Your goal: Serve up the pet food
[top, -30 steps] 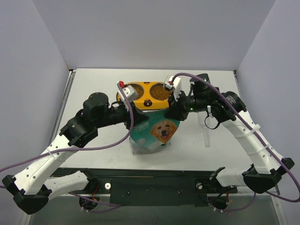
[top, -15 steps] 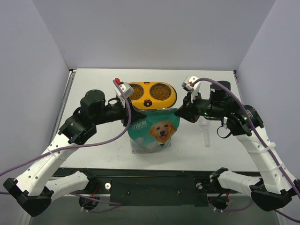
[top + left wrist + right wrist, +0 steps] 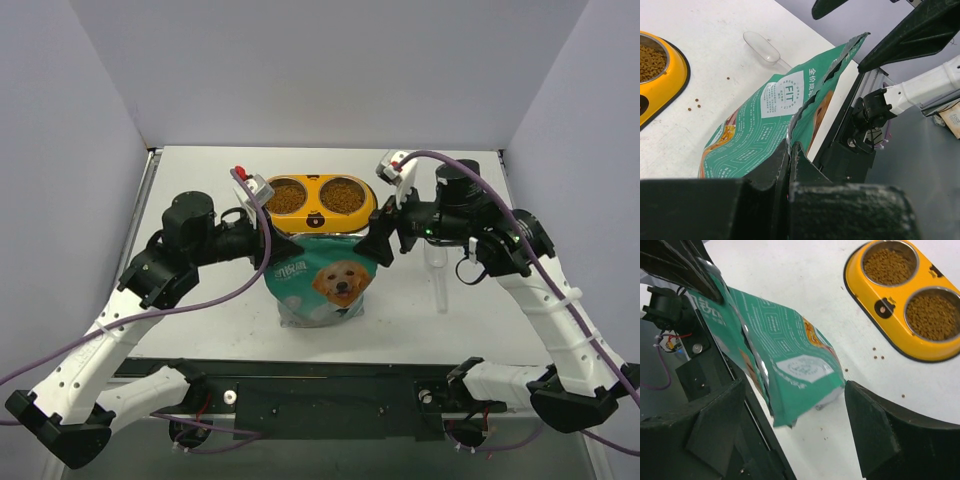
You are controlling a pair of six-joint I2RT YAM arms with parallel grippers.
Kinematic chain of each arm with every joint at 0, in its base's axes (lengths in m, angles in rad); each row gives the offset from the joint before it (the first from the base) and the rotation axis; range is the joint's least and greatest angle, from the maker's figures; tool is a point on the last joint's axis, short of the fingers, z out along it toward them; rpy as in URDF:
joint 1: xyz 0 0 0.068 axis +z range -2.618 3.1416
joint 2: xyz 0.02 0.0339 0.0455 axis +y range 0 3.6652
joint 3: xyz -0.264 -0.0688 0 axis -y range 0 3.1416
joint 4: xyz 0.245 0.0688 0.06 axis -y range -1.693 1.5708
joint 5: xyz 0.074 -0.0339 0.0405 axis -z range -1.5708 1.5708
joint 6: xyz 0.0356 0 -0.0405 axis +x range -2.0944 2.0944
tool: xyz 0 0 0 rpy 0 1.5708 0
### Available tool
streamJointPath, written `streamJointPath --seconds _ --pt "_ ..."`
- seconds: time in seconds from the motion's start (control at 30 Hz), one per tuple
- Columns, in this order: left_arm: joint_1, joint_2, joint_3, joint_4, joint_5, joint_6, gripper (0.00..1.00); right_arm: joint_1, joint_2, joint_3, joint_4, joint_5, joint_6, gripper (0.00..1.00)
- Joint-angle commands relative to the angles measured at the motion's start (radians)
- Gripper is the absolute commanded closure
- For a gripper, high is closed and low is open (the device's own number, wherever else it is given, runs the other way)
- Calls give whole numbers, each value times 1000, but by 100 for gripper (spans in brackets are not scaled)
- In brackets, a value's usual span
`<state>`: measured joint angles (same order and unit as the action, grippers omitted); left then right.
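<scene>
The pet food fills both bowls (image 3: 342,196) of the yellow feeder (image 3: 312,216); the right wrist view shows it as brown pellets (image 3: 888,265). The teal-and-white bag (image 3: 322,280) stands just in front of the feeder. My left gripper (image 3: 270,250) is shut on the bag's top left edge (image 3: 805,107), the jaws pressed together (image 3: 789,152) on the foil rim. My right gripper (image 3: 383,238) hangs open at the bag's top right corner. Its fingers straddle the bag's corner (image 3: 790,375) without touching it, the gripper (image 3: 795,427) wide apart.
A clear plastic scoop (image 3: 438,282) lies on the table right of the bag, also in the left wrist view as the scoop (image 3: 762,47). A few loose pellets (image 3: 877,356) lie beside the feeder (image 3: 875,315). White walls enclose the table on three sides.
The right gripper has opened and let go of the bag's right top corner. The bag still stands just in front of the feeder. The left grip is unchanged.
</scene>
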<state>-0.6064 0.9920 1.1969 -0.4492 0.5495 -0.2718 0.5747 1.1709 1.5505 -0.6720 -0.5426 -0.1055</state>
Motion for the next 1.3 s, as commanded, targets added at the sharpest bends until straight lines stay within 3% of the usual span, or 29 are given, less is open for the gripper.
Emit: streamJointPath --seconds 0.0,0.1,0.2,0.4,0.43,0.53,0.7,1.07,1.2,1.27 --pt "10 -50 38 21 23 -23 99 72 94 83 84 -10 -3 25" --pt "10 -67 36 6 -19 -26 79 117 133 126 72 -5 -13 29" --pt "10 -104 30 -39 -55 -18 68 126 138 119 49 13 -28 34" --pt "10 -206 -55 -62 -86 -37 64 178 142 134 -53 55 -121 33" --pt "10 -214 -62 -56 -91 -37 65 213 151 143 -73 103 -144 32" --pt "10 -219 -72 -42 -95 -33 81 296 179 189 -139 244 -240 27" --pt "10 -213 -66 -31 -56 -24 99 399 251 273 -152 325 -292 26" --pt "13 -225 -48 18 -57 -27 100 498 411 470 -333 421 -486 34" --pt "13 -227 -53 11 -48 -26 100 499 400 431 -330 498 -539 57" --pt "11 -228 -62 6 -66 -29 100 499 397 427 -311 520 -539 57"
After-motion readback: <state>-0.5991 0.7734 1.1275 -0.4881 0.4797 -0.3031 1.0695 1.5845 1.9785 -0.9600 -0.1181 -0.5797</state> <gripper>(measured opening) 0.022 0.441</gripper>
